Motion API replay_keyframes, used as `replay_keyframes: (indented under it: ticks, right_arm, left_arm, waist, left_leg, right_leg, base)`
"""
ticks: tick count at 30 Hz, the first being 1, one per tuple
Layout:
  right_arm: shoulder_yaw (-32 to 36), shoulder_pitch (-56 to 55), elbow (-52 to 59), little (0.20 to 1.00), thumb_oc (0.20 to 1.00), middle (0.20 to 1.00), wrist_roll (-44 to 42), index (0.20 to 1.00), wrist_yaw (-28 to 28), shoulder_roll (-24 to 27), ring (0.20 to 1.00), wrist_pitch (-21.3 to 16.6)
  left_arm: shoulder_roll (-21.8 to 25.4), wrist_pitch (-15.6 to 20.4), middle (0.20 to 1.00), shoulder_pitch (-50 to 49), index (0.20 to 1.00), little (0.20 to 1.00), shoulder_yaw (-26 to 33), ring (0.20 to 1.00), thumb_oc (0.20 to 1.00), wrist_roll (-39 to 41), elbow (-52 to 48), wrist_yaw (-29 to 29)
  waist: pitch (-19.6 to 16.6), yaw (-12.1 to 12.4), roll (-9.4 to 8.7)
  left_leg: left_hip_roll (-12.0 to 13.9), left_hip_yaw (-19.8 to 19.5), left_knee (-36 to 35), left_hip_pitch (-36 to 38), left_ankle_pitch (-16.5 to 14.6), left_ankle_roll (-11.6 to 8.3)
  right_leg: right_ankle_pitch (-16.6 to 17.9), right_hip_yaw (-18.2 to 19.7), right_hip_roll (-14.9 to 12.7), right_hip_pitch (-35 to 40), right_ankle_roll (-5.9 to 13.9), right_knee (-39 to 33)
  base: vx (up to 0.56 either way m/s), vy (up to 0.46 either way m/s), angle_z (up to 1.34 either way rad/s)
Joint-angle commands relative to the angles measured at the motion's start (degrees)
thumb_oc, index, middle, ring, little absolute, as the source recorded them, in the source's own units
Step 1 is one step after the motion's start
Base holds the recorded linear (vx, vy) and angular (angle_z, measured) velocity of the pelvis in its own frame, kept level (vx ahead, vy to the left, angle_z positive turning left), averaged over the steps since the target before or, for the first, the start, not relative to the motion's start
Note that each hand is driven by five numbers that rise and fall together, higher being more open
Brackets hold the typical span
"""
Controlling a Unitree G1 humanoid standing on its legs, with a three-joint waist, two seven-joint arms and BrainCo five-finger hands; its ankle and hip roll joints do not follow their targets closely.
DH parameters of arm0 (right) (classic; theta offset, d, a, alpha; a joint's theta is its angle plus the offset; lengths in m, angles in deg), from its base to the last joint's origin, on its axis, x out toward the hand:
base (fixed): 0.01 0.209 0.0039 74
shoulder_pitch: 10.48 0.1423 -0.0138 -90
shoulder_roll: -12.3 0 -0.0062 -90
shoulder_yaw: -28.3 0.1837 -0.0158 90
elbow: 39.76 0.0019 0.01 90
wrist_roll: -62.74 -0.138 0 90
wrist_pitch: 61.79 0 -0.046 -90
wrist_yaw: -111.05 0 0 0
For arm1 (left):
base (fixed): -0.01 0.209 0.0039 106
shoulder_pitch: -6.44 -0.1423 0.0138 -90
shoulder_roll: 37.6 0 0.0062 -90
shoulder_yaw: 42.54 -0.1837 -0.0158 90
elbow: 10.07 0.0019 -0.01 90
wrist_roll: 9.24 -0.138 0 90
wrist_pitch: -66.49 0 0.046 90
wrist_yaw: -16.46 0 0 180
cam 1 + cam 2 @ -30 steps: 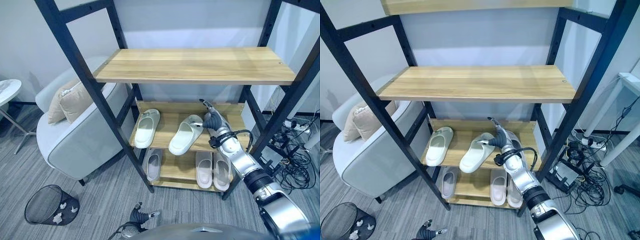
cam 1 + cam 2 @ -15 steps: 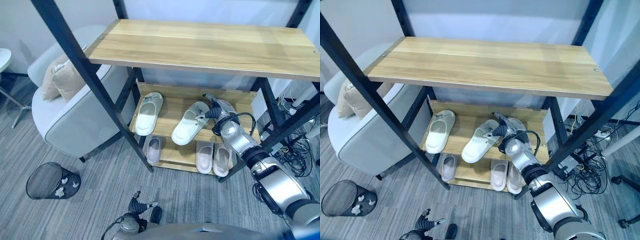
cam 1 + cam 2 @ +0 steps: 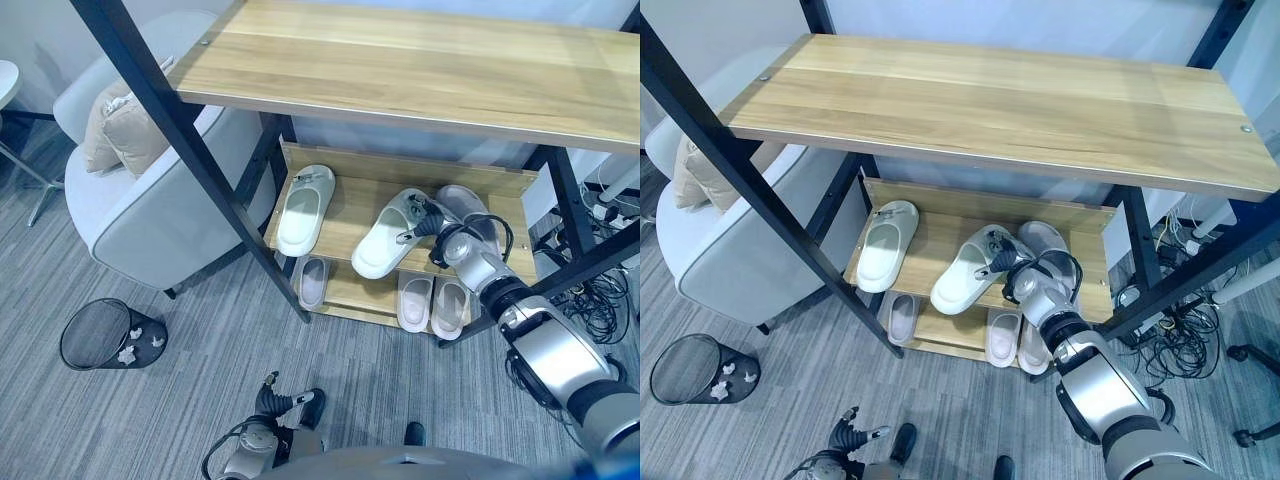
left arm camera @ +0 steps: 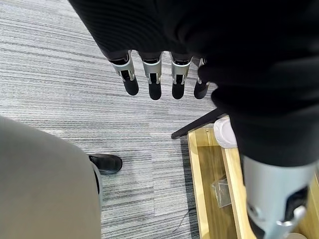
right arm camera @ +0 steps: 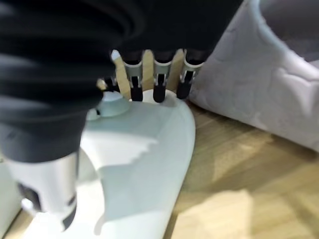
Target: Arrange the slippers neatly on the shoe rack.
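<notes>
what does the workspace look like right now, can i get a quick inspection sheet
surface: shoe rack, wooden shelves in a black frame, top shelf bare.
job's things: middle shelf holds a white slipper at the left, a tilted mint slipper and a grey slipper beside it; bottom shelf holds three slippers.
clutter: a clear plastic packet low in the rack.
grippers: right hand on the mint slipper's toe end, fingers straight; left hand low over the carpet, open, holding nothing.
cables: tangle on the floor right of the rack.
surroundings: armchair with cushion, mesh bin.
</notes>
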Motion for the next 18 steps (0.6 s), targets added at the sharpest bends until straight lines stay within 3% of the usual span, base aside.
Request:
replay_keyframes:
  ticks: [1,7,8,9,16,18]
  right_arm:
    - [-0.82,7.18,-2.43,1.0,1.0,1.0,2.17,1.0,-0.61,0.76,1.0,-0.43]
    - [0.64,8.24,-3.68,1.0,1.0,1.0,1.51,1.0,-2.84,-0.04,1.0,-0.57]
    - [-0.03,8.67,-4.6,0.445,0.445,0.445,2.03,0.445,-2.91,-0.18,0.445,-0.64]
    - [0.07,8.99,-4.07,0.2,0.2,0.2,2.03,0.2,-2.36,-0.38,0.2,0.23]
    - [0.54,7.7,-3.15,0.2,0.2,0.2,2.59,0.2,-3.91,0.31,0.2,-0.58]
    - [1.1,7.89,-2.39,0.2,0.2,0.2,3.62,0.2,-8.08,0.5,0.2,-0.92]
  left_arm:
    - [-2.49,-1.23,1.0,-4.23,1.0,1.0,-3.57,1.0,1.0,-0.33,0.8,-0.31]
    - [-2.18,-1.4,1.0,-4.44,1.0,1.0,-3.09,1.0,1.0,-0.26,0.67,-0.39]
    - [-2.28,-1.27,1.0,-4.47,1.0,1.0,-2.98,1.0,1.0,-0.12,0.79,-0.4]
    - [-2.3,-1.33,1.0,-4.47,1.0,1.0,-2.77,1.0,1.0,0.04,0.68,-0.45]
    - [-2.52,-1.47,1.0,-4.73,1.0,1.0,-3.11,1.0,1.0,0.46,-0.13,-0.58]
    - [-2.86,-1.15,1.0,-4.28,1.0,1.0,-3.42,1.0,1.0,0.76,0.14,-0.99]
  waist:
    - [0.6,1.52,-0.27]
    - [0.79,1.91,-0.53]
    - [0.84,2.04,-0.67]
    - [0.88,1.98,-0.72]
    - [1.1,2.02,-0.66]
    - [1.34,1.94,-0.58]
  left_leg:
    - [-3.3,-0.12,0.34,1.33,0.35,5.25]
    - [-3.3,-0.23,0.34,1.24,0.36,5.3]
    - [-3.33,-0.28,0.34,1.2,0.32,5.31]
    - [-3.32,-0.32,0.34,1.18,0.32,5.31]
    - [-3.41,-0.13,0.34,1.28,0.2,5.5]
    - [-3.39,-0.03,0.34,1.22,0.2,5.55]
  right_leg:
    - [2.16,-3.93,-1.94,-0.72,2.3,0.3]
    - [2.2,-4.09,-1.93,-0.74,2.33,0.3]
    - [2.11,-4.21,-1.99,-0.68,2.39,0.3]
    - [2.08,-4.21,-2.0,-0.66,2.38,0.3]
    - [2.16,-4.25,-2.26,-0.56,2.6,0.3]
    - [2.2,-4.19,-2.33,-0.61,2.6,0.3]
  base:
    - [0.0,0.0,0.0]
    - [0.0,0.003,0.01]
    - [0.0,0.0,0.0]
    - [0.0,0.0,0.0]
    - [0.01,0.008,0.01]
    - [0.0,0.0,0.0]
